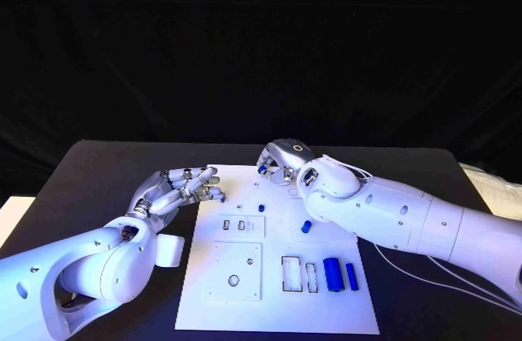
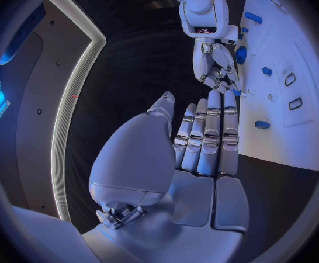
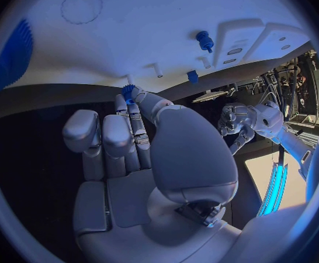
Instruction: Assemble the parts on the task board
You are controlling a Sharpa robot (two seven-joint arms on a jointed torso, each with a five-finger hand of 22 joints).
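Table (image 1: 98,167), black and matte, is covered at its middle by the flat white rectangular task board (image 1: 272,311), whose near edge is left free of both arms. The right hand (image 1: 285,164) is held over the board's far edge, a small blue toothed part (image 3: 128,92) being pinched at its fingertips. The left hand (image 1: 179,190) is stretched out flat beside the board's left edge, fingers straight and side by side, nothing held; two blue cylindrical parts (image 1: 340,274) are laid near the board's right corner.
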